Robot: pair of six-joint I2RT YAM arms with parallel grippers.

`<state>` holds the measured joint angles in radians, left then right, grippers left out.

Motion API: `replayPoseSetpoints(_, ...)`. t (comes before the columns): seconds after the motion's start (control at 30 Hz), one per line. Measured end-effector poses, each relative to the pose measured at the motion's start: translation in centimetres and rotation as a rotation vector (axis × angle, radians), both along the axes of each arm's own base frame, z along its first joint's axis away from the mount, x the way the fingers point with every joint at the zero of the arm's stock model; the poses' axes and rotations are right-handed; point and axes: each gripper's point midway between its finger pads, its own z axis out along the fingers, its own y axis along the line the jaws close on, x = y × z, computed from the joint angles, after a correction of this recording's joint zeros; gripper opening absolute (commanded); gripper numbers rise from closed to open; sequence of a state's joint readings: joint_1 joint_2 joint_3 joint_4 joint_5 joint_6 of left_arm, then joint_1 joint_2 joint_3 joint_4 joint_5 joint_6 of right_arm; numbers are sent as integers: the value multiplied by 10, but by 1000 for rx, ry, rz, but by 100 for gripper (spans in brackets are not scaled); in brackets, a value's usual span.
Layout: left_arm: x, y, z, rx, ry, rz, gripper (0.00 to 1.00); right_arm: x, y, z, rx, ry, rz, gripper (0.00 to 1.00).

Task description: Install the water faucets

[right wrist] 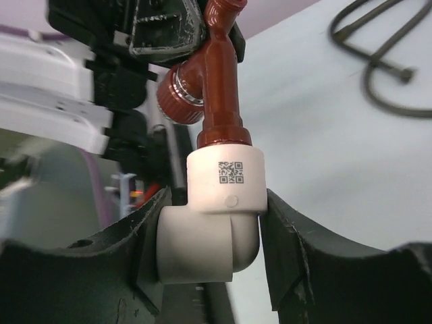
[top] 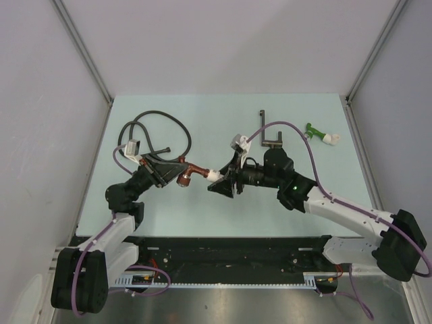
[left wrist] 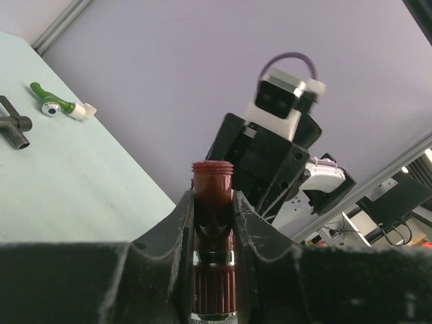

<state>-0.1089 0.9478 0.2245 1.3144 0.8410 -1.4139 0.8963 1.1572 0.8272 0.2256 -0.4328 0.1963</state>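
Left hand (top: 172, 173) is clamped down tight on the copper faucet (top: 191, 173). Its fingers pinch the reddish-brown body, and in the left wrist view the tap stands straight up between them with its threaded end poking out on top.

Right hand (top: 225, 181) is closed partway around the white elbow (right wrist: 216, 202) at the faucet's other end. One finger presses on each side of the fitting, and a small square code label faces the right wrist camera.

So I've got both hands on the same piece, facing each other over the middle of the counter (top: 223, 115), with the faucet bridging the gap between them. It looks lifted off the surface, though I can't be certain from above.

The green faucet (top: 314, 129) lies on its side at the far right of the counter, its own white end pointing right. Just to its left, not touching it, sits a dark metal fitting (top: 270, 135). The black hose (top: 162, 125) lies in loose loops at the far left, behind my left hand.
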Motion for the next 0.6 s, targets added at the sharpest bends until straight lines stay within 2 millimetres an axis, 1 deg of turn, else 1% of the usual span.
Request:
replayPoseSetpoints(0.17,3,1,-1,-2,12,9,0,-2,4,1,88,297,95,0)
replayPoseSetpoints(0.27,6,3,-2,-7,23,22,0,-1,6,1,126,440,148,0)
replayPoseSetpoints(0.37,8,4,-2,-11,32,34,0,-1,8,2,153,552,193,19)
replayPoseSetpoints(0.4,9,4,-2,-11,34,36,0,-1,8,3,160,577,200,30)
replayPoseSetpoints(0.43,9,4,-2,-12,35,37,0,1,7,4,166,595,199,36)
replayPoseSetpoints(0.47,9,4,-2,-12,37,37,0,2,6,4,169,606,196,42)
replayPoseSetpoints(0.5,9,4,-2,-12,37,36,0,3,5,5,172,609,191,51)
replayPoseSetpoints(0.57,9,4,-3,-11,37,35,0,6,4,6,174,603,171,60)
replayPoseSetpoints(0.6,8,4,-3,-9,39,32,0,7,2,7,175,598,156,68)
